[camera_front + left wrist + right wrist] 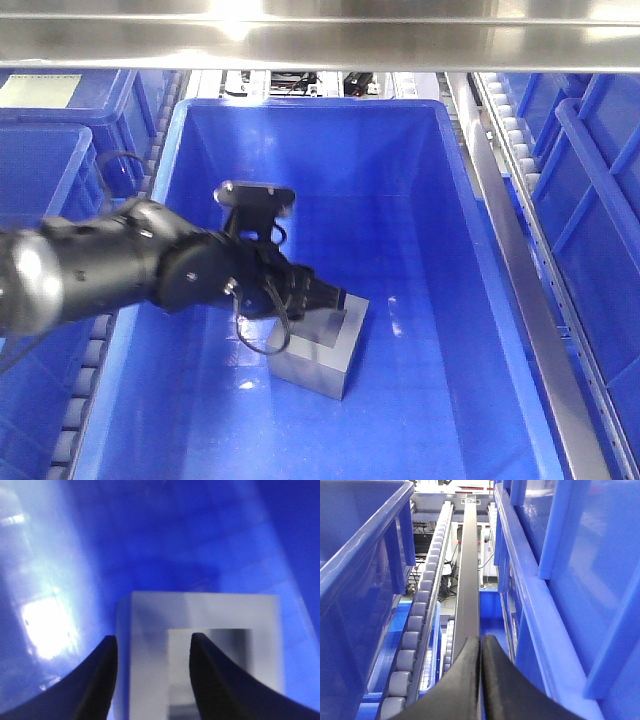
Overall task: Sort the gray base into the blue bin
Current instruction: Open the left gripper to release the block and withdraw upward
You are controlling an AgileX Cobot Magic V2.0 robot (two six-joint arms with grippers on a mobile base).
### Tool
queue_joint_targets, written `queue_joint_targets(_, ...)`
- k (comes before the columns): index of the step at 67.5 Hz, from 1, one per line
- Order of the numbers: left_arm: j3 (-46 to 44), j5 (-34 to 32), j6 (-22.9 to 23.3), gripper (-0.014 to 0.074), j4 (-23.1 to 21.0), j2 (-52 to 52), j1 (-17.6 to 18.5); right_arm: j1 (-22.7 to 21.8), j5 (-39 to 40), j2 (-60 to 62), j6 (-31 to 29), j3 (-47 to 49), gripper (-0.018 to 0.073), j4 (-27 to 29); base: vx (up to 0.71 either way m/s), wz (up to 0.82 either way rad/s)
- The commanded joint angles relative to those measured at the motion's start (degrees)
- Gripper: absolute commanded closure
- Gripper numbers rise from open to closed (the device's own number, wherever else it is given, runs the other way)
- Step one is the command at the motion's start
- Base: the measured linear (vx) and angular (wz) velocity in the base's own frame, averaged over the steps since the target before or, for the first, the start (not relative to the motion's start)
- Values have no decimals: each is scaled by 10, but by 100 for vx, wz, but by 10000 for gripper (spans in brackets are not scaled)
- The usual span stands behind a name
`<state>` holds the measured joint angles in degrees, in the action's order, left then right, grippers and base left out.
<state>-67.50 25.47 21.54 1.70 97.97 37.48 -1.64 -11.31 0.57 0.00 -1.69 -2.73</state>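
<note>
High front view, two close wrist views — shared blue bin point(440, 250).

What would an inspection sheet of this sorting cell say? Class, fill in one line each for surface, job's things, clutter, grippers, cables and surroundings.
Surface: glossy floor of the blue bin, glare patches.
Job's things: gray base sits on the bin floor, recess facing up.
Clutter: nothing seen.
Grippers: left gripper jaws apart, above the base; right gripper jaws together, empty.
Cables: black cable loops at the left wrist.
Surroundings: ribbed blue crates either side, roller conveyor, metal rail.
</note>
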Motion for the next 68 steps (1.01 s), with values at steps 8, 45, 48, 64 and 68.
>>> queue_joint_targets(8,-13,-10,-50,259,0,-95,4,1,43,9,-7,-4,564,-3,0,0)
queue_joint_targets(45,228,-108,-61,259,0,-435,4,1,43,9,-7,-4,564,-3,0,0)
queue_joint_targets(48,253,-118,-68,259,0,-463,4,1,43,9,-7,-4,564,-3,0,0)
queue_joint_targets(64,384,-164,-97,259,1,-646,4,1,43,9,-7,-4,564,-3,0,0)
queue_joint_targets(68,408,-149,-112,259,1,-692,4,1,44,9,-7,-4,564,-3,0,0)
